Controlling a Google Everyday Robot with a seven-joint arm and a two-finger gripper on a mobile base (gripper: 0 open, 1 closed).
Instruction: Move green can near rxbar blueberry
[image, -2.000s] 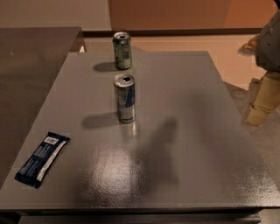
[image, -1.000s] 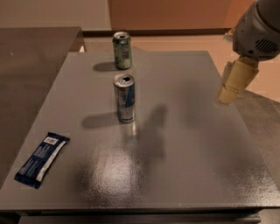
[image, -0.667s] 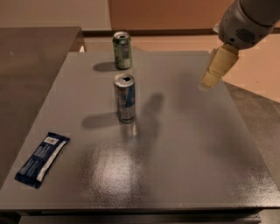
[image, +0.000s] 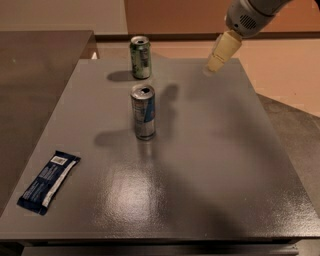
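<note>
The green can (image: 140, 56) stands upright near the table's far edge, left of centre. The rxbar blueberry (image: 49, 181), a flat dark blue wrapper with a pale stripe, lies near the front left corner. My gripper (image: 220, 54) hangs in the air over the far right part of the table, well to the right of the green can and not touching anything. Its cream fingers point down and to the left.
A slimmer silver-and-blue can (image: 143, 112) stands upright in the middle left of the grey table (image: 210, 165), between the green can and the bar. A darker counter (image: 35, 55) adjoins on the left. Floor lies beyond the right edge.
My gripper has swung in from the right side, moving left and toward the far edge, closer to the green can. The cans and the bar have not moved.
</note>
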